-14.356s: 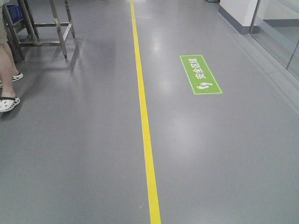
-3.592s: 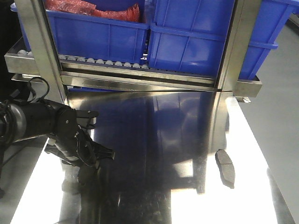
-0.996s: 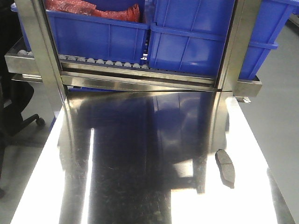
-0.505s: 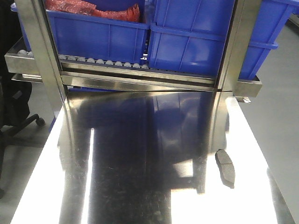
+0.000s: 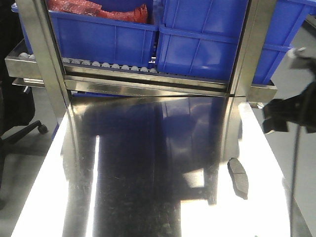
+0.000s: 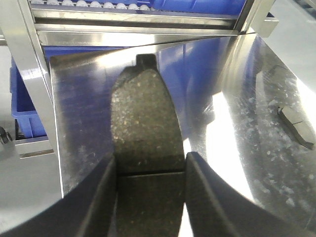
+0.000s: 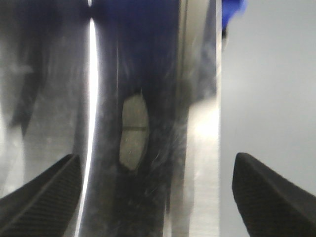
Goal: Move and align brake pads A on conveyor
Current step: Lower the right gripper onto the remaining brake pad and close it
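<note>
Only my left wrist camera shows what I carry. My left gripper (image 6: 150,159) is clamped on the held brake pad (image 6: 142,113). Its speckled grey friction face is turned to the lens, and its centre groove runs across just where my two dark fingers (image 6: 98,197) pinch its sides. The pad's tabbed end points to the top of the frame, with the steel table (image 6: 237,89) behind it. At the right edge of that view, the loose brake pad (image 6: 296,127) lies flat on the steel.

The front view takes in none of that grip. It shows the loose pad at lower right, lengthwise up the frame and near the table's right edge. Blue bins (image 5: 197,44) sit on a roller rack (image 5: 113,66) across the top. My right arm (image 5: 286,113) is a dark, blurred shape at the right edge, up-frame from the pad.

The right wrist view is blurred. The loose pad lies left of centre, pale face up with the groove across it. My right gripper (image 7: 157,159) has its fingers spread wide apart in the two bottom corners. The right one is over the grey floor (image 7: 276,89) beyond the table's edge.
</note>
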`<state>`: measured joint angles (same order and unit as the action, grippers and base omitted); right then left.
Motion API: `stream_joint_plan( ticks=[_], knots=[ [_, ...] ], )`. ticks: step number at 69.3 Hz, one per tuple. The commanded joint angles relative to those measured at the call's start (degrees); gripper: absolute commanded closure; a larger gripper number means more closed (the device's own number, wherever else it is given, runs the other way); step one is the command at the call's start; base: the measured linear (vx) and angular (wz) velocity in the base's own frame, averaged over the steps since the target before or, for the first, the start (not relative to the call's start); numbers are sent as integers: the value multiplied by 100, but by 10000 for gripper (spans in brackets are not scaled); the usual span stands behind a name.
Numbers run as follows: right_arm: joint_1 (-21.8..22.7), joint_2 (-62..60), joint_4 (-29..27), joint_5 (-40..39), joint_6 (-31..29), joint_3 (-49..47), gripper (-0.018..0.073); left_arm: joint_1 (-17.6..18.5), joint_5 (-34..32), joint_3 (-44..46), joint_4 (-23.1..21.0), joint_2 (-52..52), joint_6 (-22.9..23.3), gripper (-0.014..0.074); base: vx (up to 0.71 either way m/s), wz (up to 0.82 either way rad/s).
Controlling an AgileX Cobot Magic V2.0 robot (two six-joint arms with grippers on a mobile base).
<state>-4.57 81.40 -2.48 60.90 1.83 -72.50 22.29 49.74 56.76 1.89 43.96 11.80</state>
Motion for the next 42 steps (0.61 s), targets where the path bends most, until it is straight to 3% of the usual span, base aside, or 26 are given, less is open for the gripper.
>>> stream_joint_plan(
  ticks=[1,20,42],
  knots=[
    [-82,521,-137,128,-108,-463,-33,31,-471,160,7,-29,48,603,0,0],
    [-609,1892,108,161,-77,-832,-33,31,-471,160,7,-29,48,603,0,0],
    [-605,2227,284,8,88,-832,-33,31,-471,160,7,-29,48,603,0,0]
  ],
)
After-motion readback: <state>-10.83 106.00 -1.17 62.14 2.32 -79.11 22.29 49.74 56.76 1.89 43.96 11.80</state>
